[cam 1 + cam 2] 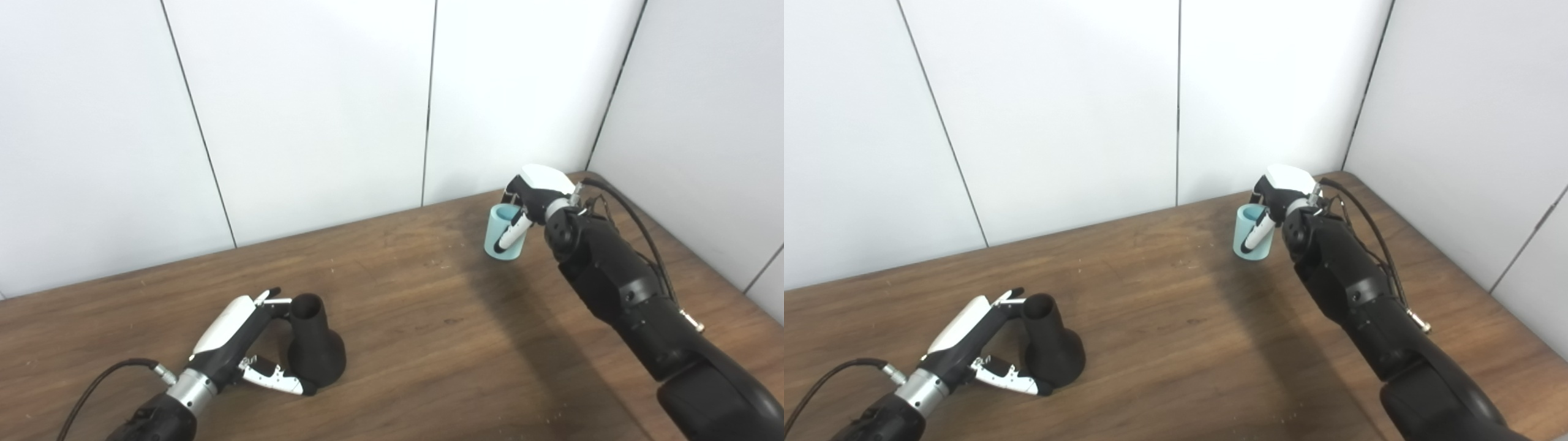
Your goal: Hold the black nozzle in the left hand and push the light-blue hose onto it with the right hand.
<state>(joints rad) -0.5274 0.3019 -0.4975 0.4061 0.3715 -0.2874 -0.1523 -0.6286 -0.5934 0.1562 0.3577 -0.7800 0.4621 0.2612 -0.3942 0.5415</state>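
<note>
The black nozzle (pixel 315 352) stands upright on the wooden table (pixel 429 318) at the front left, narrow neck up and wide base down. My left hand (pixel 245 343) wraps it from the left: the fingers (pixel 272 301) lie against the neck and the thumb (pixel 282 381) rests against the base. The light-blue hose (pixel 503 236), a short open tube, is at the back right, upright. My right hand (pixel 533 196) is closed on it from the right, with the thumb (pixel 513 233) across its front. I cannot tell whether the hose is touching the table.
White wall panels (pixel 306 122) close off the table at the back and on the right, right behind the right hand. The right forearm (pixel 618 288) slants across the right side. A black cable (pixel 98 380) trails from the left wrist.
</note>
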